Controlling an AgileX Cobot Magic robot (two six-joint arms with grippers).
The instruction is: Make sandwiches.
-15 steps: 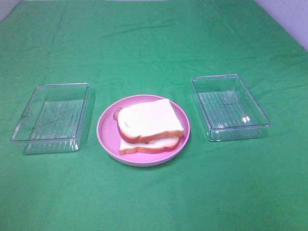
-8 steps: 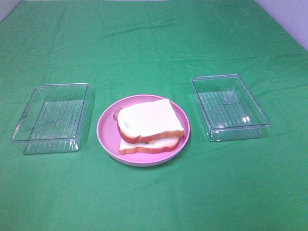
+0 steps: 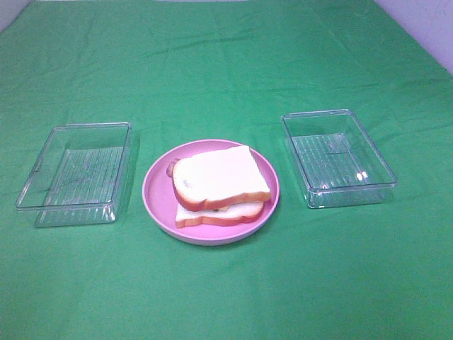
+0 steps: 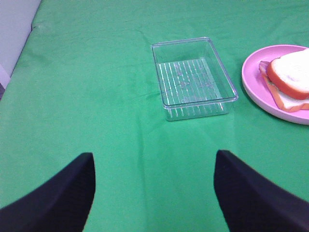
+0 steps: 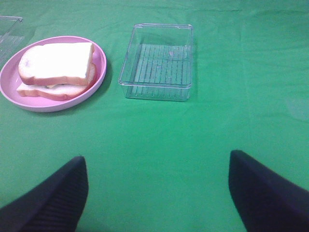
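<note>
One stacked toy sandwich lies on the round pink plate in the middle of the green cloth, top white slice with orange-brown crust tilted over the lower slice; a bit of filling peeks out at the far left edge. The left wrist view catches the sandwich at its edge, and the right wrist view shows the sandwich too. My left gripper is open over bare cloth, well short of the left box. My right gripper is open as well, holding nothing. Neither arm appears in the high view.
Two clear plastic boxes flank the plate, both with nothing inside: the left box and the right box. A pale wall edge shows at the far right corner.
</note>
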